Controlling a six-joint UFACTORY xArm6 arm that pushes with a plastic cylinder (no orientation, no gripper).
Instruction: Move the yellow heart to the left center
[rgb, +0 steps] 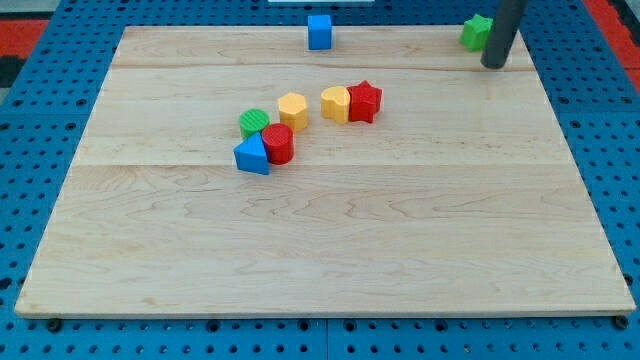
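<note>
Nearest the view's bottom sits the blue triangle (252, 156), touching the red cylinder (279, 144). Near the tabletop (330, 250) centre, the yellow heart (335, 103) touches the red star (365, 101). My tip (493, 65), holding nothing, moves just by the green star at the view's top right.

Bright, even, diffuse lighting from overhead; no glare on the pale wooden bench (330, 250). Only short, soft shadows hugging the blocks' bases and a thin dark line under the near edge. Mostly sharp, slightly soft and low in resolution. Strong perspective: trapezoid outline, narrower toward the view's top. Saturated colours, no blown highlights.
</note>
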